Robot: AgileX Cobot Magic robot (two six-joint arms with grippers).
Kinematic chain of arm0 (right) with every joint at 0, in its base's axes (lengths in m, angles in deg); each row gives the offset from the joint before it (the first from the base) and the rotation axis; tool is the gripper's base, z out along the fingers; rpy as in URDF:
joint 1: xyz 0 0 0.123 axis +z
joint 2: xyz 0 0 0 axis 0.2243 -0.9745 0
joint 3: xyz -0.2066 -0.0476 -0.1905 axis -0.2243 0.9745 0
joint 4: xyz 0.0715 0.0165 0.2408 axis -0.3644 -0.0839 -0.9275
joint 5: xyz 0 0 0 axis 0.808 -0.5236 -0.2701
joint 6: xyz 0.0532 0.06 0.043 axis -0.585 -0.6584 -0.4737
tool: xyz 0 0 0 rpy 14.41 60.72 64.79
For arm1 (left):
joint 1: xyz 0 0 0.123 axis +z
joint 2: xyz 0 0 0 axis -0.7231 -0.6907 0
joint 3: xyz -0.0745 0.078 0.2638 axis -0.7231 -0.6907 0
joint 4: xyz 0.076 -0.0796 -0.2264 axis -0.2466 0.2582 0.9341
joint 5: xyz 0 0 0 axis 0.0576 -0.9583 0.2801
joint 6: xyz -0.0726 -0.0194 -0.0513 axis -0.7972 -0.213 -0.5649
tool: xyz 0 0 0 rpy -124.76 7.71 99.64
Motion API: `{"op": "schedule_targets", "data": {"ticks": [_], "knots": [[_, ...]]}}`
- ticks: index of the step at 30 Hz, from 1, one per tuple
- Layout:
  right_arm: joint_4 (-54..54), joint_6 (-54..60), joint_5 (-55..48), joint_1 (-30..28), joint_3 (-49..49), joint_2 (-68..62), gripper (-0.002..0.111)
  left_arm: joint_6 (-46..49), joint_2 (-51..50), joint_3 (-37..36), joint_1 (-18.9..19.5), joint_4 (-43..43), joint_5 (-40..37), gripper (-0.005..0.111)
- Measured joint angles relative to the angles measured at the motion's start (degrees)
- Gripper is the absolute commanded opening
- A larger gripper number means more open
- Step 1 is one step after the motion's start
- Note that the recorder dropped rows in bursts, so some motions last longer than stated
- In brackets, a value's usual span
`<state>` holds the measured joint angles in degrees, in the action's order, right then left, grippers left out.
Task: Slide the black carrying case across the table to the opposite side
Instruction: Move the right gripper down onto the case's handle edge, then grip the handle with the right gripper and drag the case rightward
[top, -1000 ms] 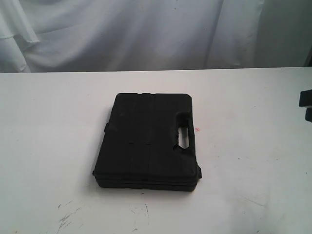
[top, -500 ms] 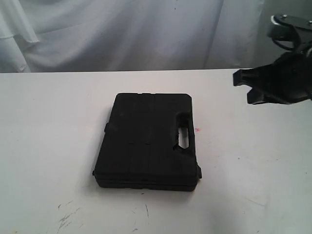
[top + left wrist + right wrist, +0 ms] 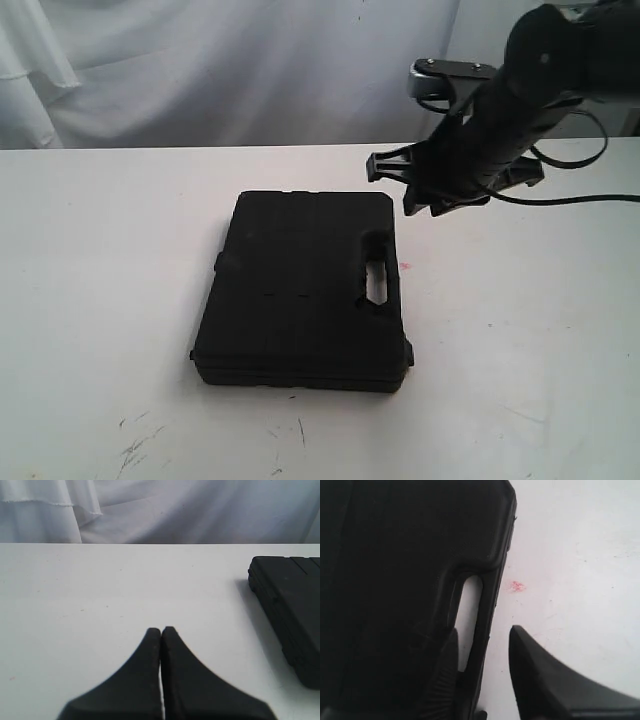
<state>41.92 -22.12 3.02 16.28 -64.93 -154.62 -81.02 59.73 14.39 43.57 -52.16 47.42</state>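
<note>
The black carrying case [image 3: 300,290] lies flat on the middle of the white table [image 3: 100,250], its handle slot [image 3: 377,281] on the right side. My right gripper [image 3: 392,187] hangs open above the case's far right corner. In the right wrist view the right gripper [image 3: 484,631] straddles the handle bar [image 3: 490,595], one finger over the case and the other over bare table; I cannot tell if it touches. My left gripper [image 3: 161,629] is shut and empty over bare table, with the case [image 3: 290,605] off to one side. It is outside the exterior view.
A small red speck [image 3: 404,266] marks the table just right of the handle. Dark scratches [image 3: 140,445] lie near the front edge. White cloth [image 3: 250,70] hangs behind the table. A black cable [image 3: 580,198] trails from the right arm.
The right arm has swung in from the right edge, leftward, to above the case's far right corner. The case has not moved.
</note>
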Motion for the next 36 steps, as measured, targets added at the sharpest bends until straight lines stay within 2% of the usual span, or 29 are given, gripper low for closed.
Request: {"op": "schedule_targets", "data": {"ticks": [10, 24, 27, 29, 31, 36], "knots": [[-0.3, -1.5, -3.1, 0.3, -6.8, -12.0, 0.039, 0.0, 0.0, 0.0, 0.0, 0.0, 0.0, 0.000], [-1.4, -1.5, 0.7, 0.3, -7.3, -18.7, 0.039, 0.0, 0.0, 0.0, 0.0, 0.1, 0.0, 0.000], [-1.5, -1.5, 1.1, 0.3, -7.5, -19.3, 0.029, 0.0, 0.0, 0.0, 0.0, 0.1, 0.0, 0.000], [-1.8, -1.5, 0.8, 0.3, -7.9, -19.3, 0.011, 0.0, 0.0, 0.0, 0.0, 0.1, 0.0, 0.000], [-2.1, -1.8, 0.0, 0.5, -8.7, -19.4, 0.000, 0.0, 0.0, 0.0, 0.0, 0.1, 0.0, 0.000], [-0.8, -2.3, -2.6, 0.5, -9.7, -19.5, 0.000, 0.0, 0.0, 0.0, 0.0, 0.1, 0.0, 0.000]]}}
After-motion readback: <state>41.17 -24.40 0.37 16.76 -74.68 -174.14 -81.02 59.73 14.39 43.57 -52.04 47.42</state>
